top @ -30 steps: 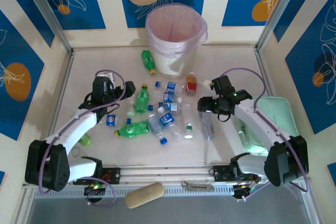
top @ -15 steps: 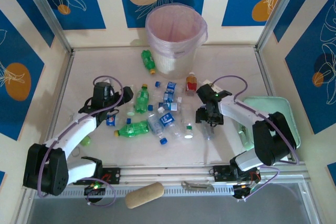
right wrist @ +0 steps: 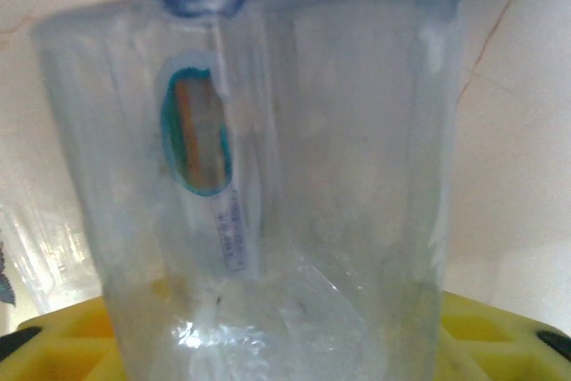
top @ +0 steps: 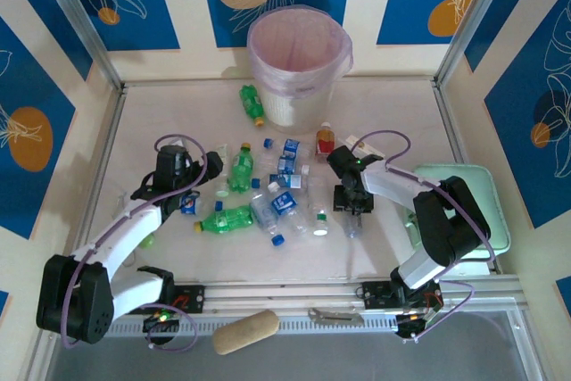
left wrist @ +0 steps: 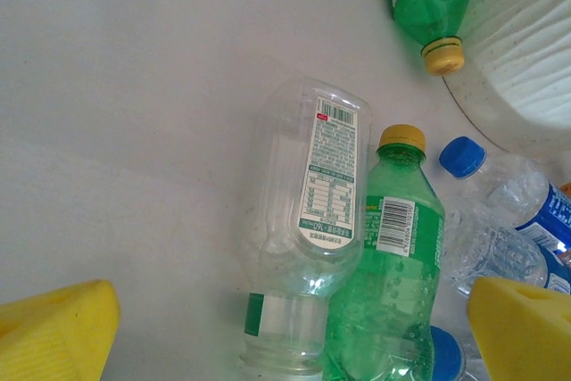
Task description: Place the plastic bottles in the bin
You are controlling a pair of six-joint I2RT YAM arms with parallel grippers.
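Plastic bottles lie scattered mid-table: green ones, blue-labelled clear ones, a red-capped amber one, and a green one beside the bin. My right gripper is down on a clear bottle. In the right wrist view that bottle sits creased between the yellow pads, and the gripper is closing on it. My left gripper is open. Its yellow fingers straddle a clear label-wrapped bottle and a green bottle, the gripper touching neither.
A pale green tray lies at the right, partly under the right arm. A tan roll and a metal tool rest on the near ledge. Blue caps on bottles dot the pile. Bare table stretches left and right of the bin.
The right arm swung in toward the pile and came down on the clear bottle, its jaws closing on it. The left gripper drifted slightly nearer, still open.
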